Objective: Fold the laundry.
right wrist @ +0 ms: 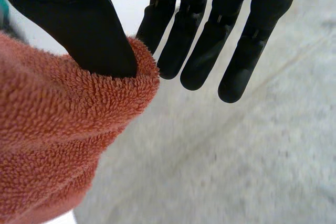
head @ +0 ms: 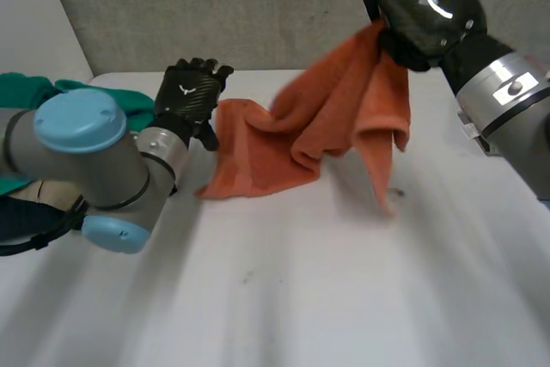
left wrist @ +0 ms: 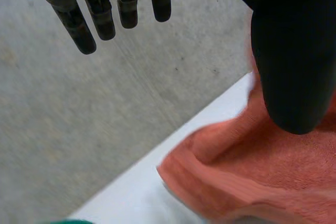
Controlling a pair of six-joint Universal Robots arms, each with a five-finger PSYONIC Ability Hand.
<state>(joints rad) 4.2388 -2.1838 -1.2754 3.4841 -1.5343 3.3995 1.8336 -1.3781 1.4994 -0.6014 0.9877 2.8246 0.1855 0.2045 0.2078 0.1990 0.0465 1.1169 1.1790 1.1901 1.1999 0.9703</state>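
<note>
Head view: right hand (head: pixel 425 10) holds one end of orange towel (head: pixel 326 122) aloft – the rest drapes to white table (head: pixel 344 298), left hand (head: pixel 191 92) at its left edge (green cloth (head: pixel 129 100) behind). Left wrist: fingers (left wrist: pixel 100 19) straight, gripping nothing. Right wrist: thumb pins towel's edge vs. straight fingers.

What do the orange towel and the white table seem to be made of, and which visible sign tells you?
Orange towel: terry cloth, likely cotton, matte; fuzzy looped pile, soft hanging folds. White table: smooth, hard, matte top, perhaps laminate; flat, even surface, exact material unclear.
</note>
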